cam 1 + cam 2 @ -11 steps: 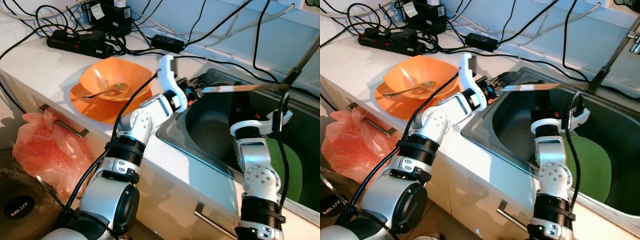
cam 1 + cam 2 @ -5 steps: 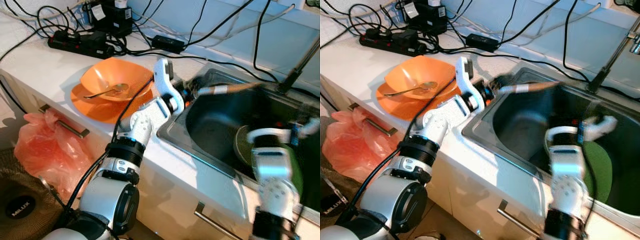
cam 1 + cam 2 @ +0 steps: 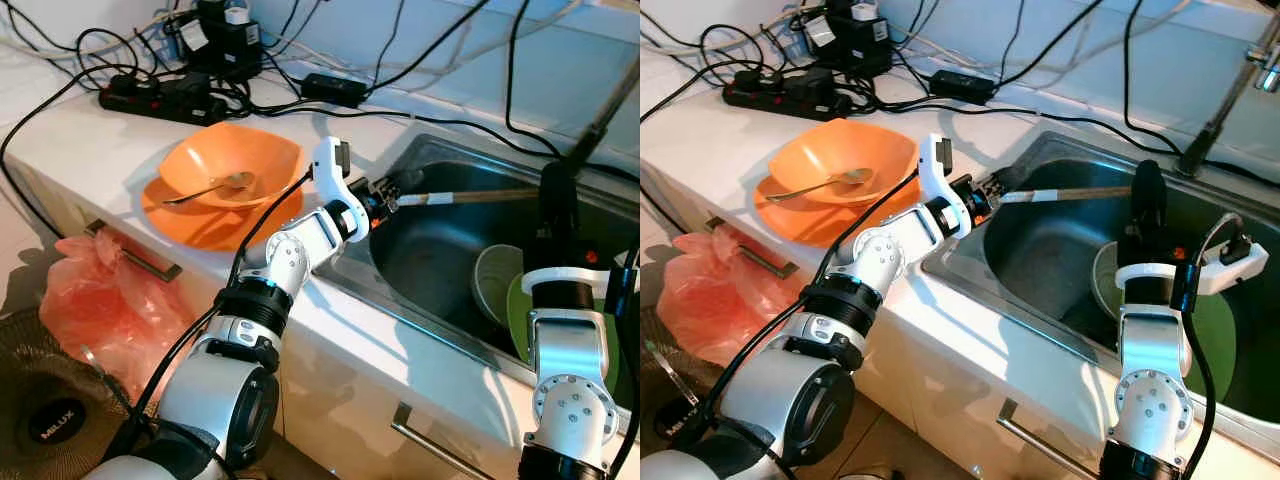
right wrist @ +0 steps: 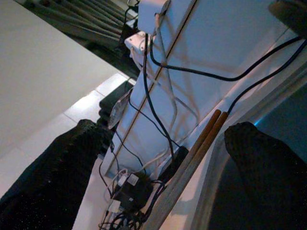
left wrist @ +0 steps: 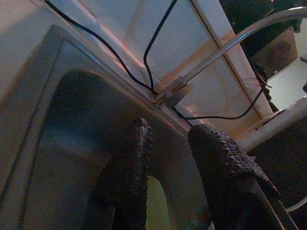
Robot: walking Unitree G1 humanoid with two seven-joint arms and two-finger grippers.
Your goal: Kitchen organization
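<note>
Our left arm reaches forward and to the right, elbow bent, wrist cocked upward — its tool (image 3: 385,192) is partly open, the two black fingers (image 5: 136,163) standing a little apart. Our right arm stands upright — its tool (image 4: 163,158) points up and away, fingers (image 4: 62,167) spread wide apart.

home kitchen: sink (image 3: 440,250), counter (image 3: 90,130)

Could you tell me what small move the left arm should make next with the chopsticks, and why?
Probably lower them: the left gripper holds the chopsticks level over the sink, with bare basin below, and the right gripper stands open near their far tips.
</note>
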